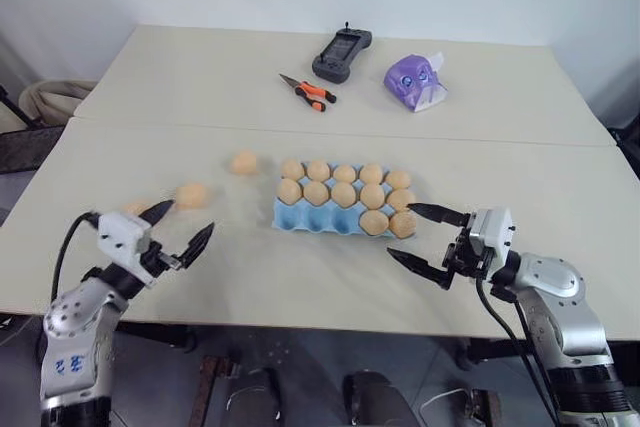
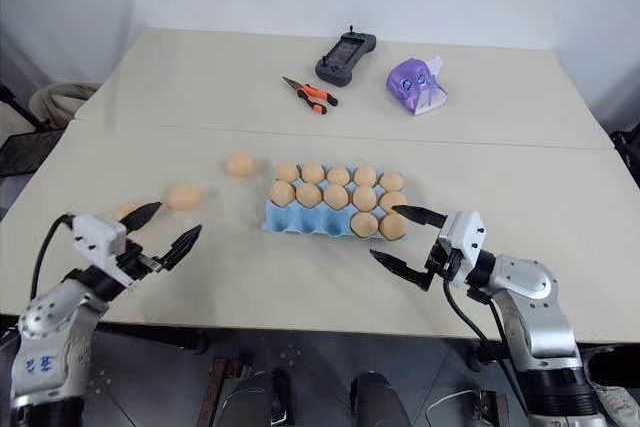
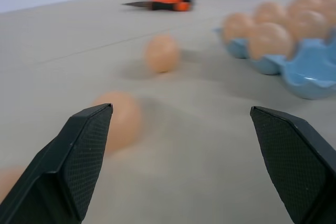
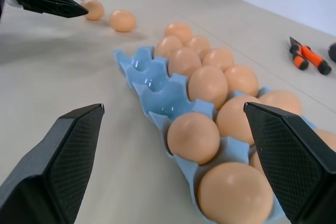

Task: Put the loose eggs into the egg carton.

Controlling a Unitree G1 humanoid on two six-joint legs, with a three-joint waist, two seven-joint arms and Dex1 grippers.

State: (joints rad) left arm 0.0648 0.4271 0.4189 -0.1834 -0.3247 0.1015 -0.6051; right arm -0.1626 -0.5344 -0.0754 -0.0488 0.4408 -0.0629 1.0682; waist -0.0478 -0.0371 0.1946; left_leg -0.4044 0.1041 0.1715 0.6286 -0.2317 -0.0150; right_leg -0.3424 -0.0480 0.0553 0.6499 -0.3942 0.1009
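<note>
Pale table (image 1: 330, 287) carries the egg carton (image 1: 305, 218) at centre — three near cups vacant. Left gripper (image 1: 178, 230), jaws apart and empty, faces the loose eggs (image 1: 190, 195) at left; right gripper (image 1: 428, 241), jaws apart, waits beside the carton.

I saw two pale tables (image 1: 300, 287) pushed edge to edge. On the near one lay the blue egg carton (image 1: 300, 215), with three loose eggs (image 1: 191, 195) scattered well apart to its left. On the far one lay orange-handled pliers (image 1: 309, 93), a dark handheld controller (image 1: 341, 54) and a purple pack (image 1: 415, 82).
</note>
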